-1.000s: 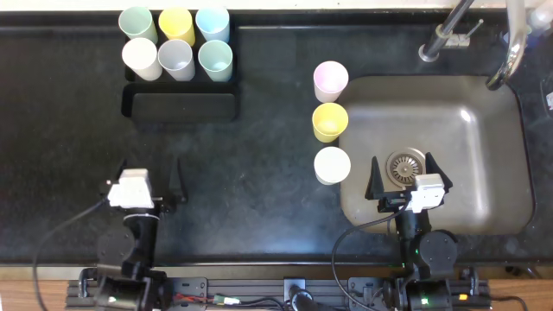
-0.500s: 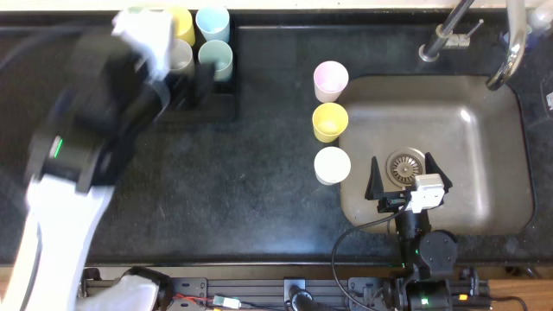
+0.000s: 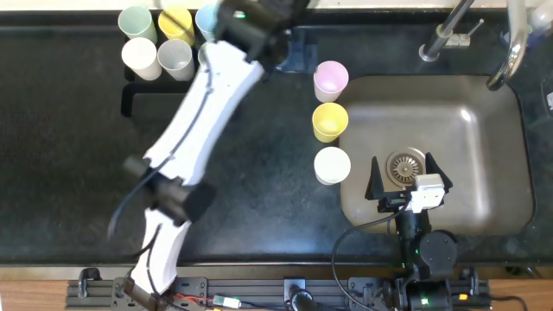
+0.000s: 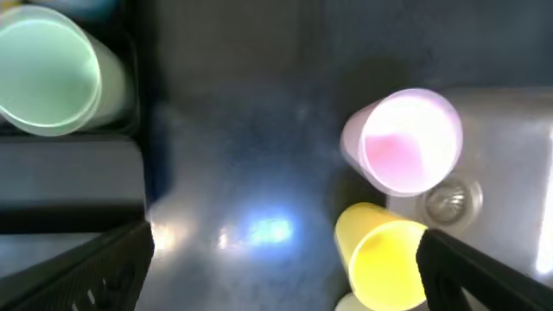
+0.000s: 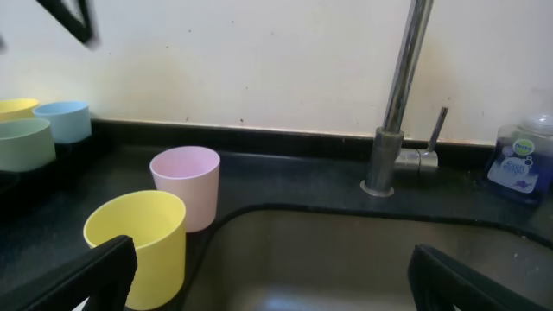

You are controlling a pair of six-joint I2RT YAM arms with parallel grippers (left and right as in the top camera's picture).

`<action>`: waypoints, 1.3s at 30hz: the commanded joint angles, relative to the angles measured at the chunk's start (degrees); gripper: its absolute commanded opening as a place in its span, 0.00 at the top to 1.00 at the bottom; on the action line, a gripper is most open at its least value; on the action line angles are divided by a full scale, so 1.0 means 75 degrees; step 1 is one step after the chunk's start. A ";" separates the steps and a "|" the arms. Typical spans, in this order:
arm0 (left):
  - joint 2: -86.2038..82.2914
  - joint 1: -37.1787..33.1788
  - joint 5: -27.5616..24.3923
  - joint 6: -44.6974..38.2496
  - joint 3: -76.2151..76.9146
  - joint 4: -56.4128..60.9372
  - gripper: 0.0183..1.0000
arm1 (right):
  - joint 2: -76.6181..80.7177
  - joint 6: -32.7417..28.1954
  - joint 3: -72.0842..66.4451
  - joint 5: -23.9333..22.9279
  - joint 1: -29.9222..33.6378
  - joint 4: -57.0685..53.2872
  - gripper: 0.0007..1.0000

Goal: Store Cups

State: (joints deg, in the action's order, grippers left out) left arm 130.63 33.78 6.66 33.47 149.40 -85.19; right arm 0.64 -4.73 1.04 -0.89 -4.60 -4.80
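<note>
Rack (image 3: pixel 128 102) & blue cup (image 3: pixel 204 19) partly behind blurry left arm (image 3: pixel 203 95), top view.

Before me lay a dark speckled worktop (image 3: pixel 259 199) with a steel sink (image 3: pixel 484 130) set into it. A chrome tap (image 5: pixel 399 95) rose against a cream wall (image 5: pixel 242 60), a blue soap bottle (image 5: pixel 521 164) near it. Light glared off the worktop.

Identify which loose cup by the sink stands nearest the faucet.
The pink cup, at the row's back end; the yellow cup stands mid-row, the white cup at the front.

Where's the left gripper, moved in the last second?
Yes: left gripper went from its base past the black cup rack toward the pink plastic cup.
</note>
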 commanded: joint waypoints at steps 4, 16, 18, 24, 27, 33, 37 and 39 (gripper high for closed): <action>0.2285 0.0251 -0.0157 0.0921 0.2940 -0.0874 0.00 | -0.0058 -0.0026 -0.0102 -0.0009 -0.0038 0.0050 0.00; 0.3337 0.0280 -0.0163 0.1008 0.3203 -0.0606 0.00 | -0.0058 -0.0026 -0.0102 -0.0009 -0.0038 0.0050 0.00; 0.3483 0.0280 -0.0213 0.1008 0.3203 -0.0568 0.00 | -0.0058 -0.0026 -0.0102 -0.0009 -0.0038 0.0050 0.00; 0.3684 0.0300 -0.0227 0.1005 0.3203 -0.0370 0.07 | -0.0058 -0.0026 -0.0102 -0.0009 -0.0038 0.0050 0.00; 0.3765 0.0315 -0.0294 0.1005 0.3200 -0.0111 0.12 | -0.0058 -0.0026 -0.0102 -0.0009 -0.0038 0.0050 0.00; 0.3786 0.0382 -0.0347 0.0973 0.3197 0.0128 0.35 | -0.0058 -0.0026 -0.0102 -0.0009 -0.0038 0.0050 0.00; 0.3786 0.0414 -0.0420 0.0973 0.3197 0.0117 0.68 | -0.0058 -0.0026 -0.0102 -0.0009 -0.0038 0.0050 0.00; 0.3786 0.0411 -0.0449 0.0970 0.3197 0.0117 0.94 | -0.0058 -0.0026 -0.0102 -0.0009 -0.0038 0.0050 0.00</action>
State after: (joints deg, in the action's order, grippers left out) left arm 157.91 36.32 4.14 40.45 171.94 -84.31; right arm 0.62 -4.75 1.04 -0.89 -4.60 -4.75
